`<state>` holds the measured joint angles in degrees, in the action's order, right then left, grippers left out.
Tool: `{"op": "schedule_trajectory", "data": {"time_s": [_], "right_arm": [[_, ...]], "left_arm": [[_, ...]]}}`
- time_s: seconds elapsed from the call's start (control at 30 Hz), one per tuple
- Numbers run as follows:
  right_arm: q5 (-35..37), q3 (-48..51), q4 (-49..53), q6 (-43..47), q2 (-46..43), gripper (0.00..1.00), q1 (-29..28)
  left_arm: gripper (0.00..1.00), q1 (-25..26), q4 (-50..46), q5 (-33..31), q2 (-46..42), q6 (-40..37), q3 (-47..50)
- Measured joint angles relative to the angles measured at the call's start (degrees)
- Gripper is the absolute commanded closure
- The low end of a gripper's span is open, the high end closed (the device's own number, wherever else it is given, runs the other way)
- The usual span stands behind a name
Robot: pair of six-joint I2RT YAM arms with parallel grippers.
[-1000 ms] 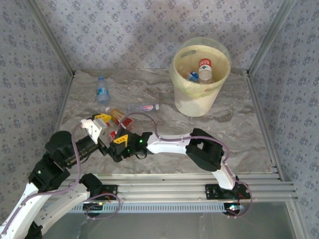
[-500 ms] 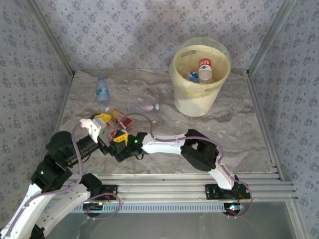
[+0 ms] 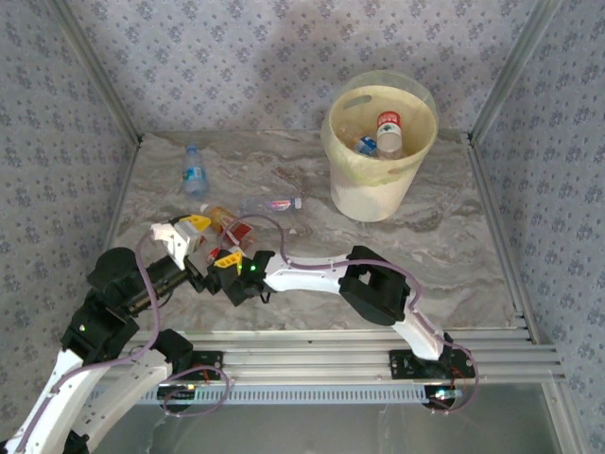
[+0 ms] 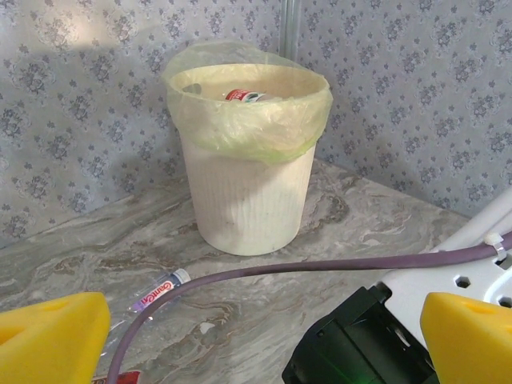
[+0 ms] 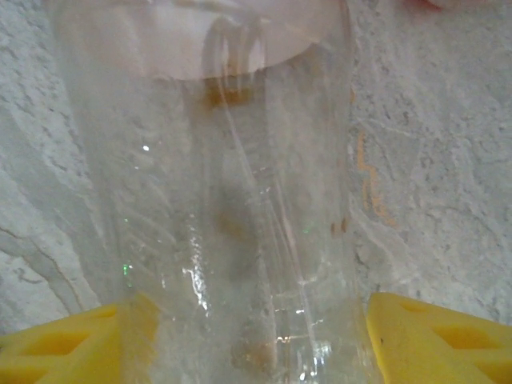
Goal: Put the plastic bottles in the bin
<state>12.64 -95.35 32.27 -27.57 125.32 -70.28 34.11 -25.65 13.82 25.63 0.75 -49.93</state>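
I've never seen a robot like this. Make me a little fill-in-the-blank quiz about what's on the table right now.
1. The pale-yellow bin is lined with a translucent plastic ____.
2. In the right wrist view, a clear bottle sits between two ____ fingers.
3. Seen from above, the blue-labelled bottle lies on the table to the ____ of the bin.
4. The left gripper has its jaws wide ____.
Missing words: bag; yellow; left; open.

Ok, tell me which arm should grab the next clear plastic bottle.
Right. The right gripper straddles a clear plastic bottle; the left gripper stands open and empty, facing the round pale-yellow plastic bin.
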Motion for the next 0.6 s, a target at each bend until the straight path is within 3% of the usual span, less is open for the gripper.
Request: {"op": "schedule_trajectory", "data": {"time_s": [0.3, 0.6], "right_arm": [[2.0, -0.7, 2.4, 1.1, 0.3, 0.39, 0.0], [2.6, 2.2, 0.3, 1.3, -1.3, 0.41, 1.3]], "left_arm": [[0.00, -0.8, 0.2, 0.8, 0.6, 0.0, 0.0], [0.00, -1.6, 0.3, 1.7, 1.1, 0.4, 0.1]]}}
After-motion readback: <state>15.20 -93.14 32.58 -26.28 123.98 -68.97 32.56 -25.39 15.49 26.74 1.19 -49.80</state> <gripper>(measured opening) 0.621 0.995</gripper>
